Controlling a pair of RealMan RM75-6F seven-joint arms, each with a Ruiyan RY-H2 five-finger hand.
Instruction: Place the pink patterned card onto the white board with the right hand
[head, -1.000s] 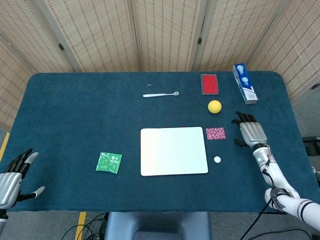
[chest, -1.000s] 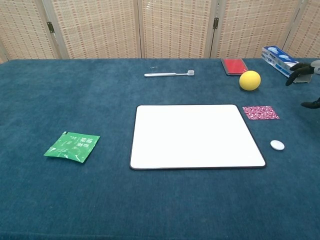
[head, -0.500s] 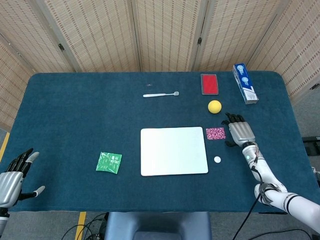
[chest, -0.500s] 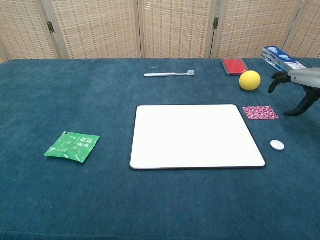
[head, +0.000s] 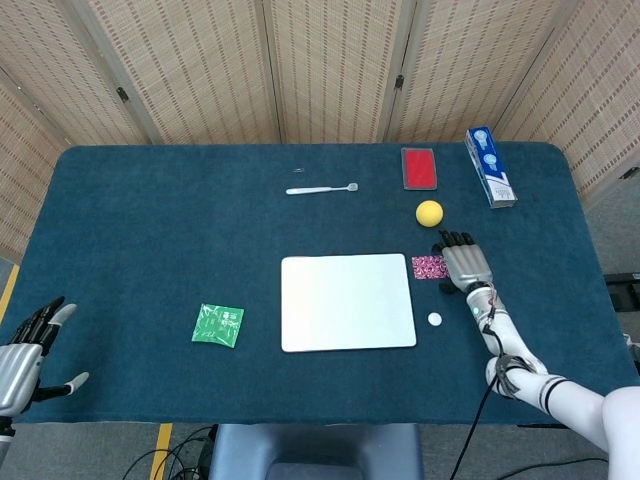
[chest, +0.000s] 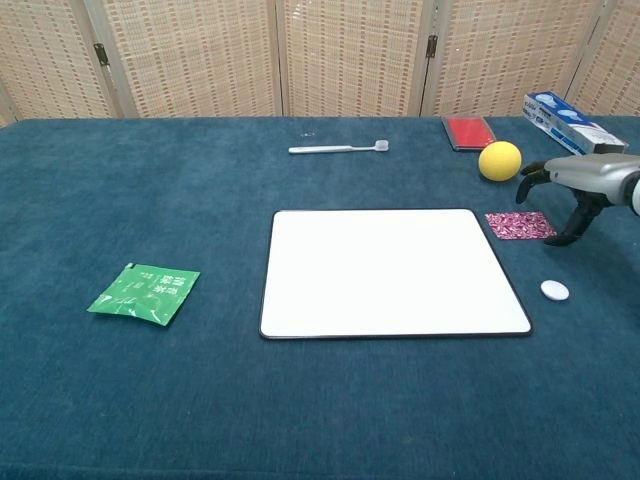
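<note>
Head view. Pink patterned card (head: 430, 267) flat on the bench, just off the right edge of the white board (head: 347, 301), toward the bench's right edge. Right hand (head: 464, 264) over the card's right end, fingers spread and empty, nothing grasped yet; contact with the card not certain from here. Yellow ball (head: 429, 212) near, on the far side of the card; small white disc (head: 434, 319) near, on the near side. Left hand (head: 22, 350) at the near-left corner, fingers apart, holding nothing.

Chest view. Right hand (chest: 580, 185) arched above the card's (chest: 519, 225) right end, thumb hanging down beside it, fingertips off the cloth as far as can be judged. Card thin and flush on the bench cloth: likely hard to pinch from above. Better to press lightly, drag an edge up or nip at the right end, then lift level. Short carry toward the board (chest: 390, 270); keep clear of the ball (chest: 499, 160) and the disc (chest: 554, 290). Set down fully inside the board's border before letting go.
</note>
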